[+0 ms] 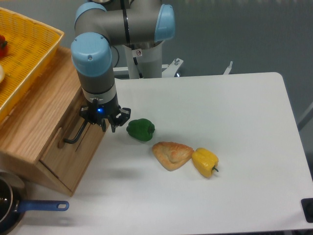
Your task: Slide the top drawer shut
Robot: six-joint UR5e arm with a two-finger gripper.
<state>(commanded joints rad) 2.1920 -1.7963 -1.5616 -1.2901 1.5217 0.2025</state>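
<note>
From the fixed camera, the wide light-oak wooden top drawer (pixel 73 147) with its black metal bar handle (pixel 76 133) sits nearly flush in the oak cabinet body (pixel 34 122) at the table's left. The black two-finger gripper (pixel 106 128) points down against the drawer front beside the handle; its fingers are spread part-way. A green bell pepper (pixel 141 129) lies just beside it.

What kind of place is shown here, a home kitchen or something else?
Probably a robot lab with kitchen props: a UR5e arm at a plain white table, toy-like green pepper and yellow pepper, and a small oak cabinet.
</note>
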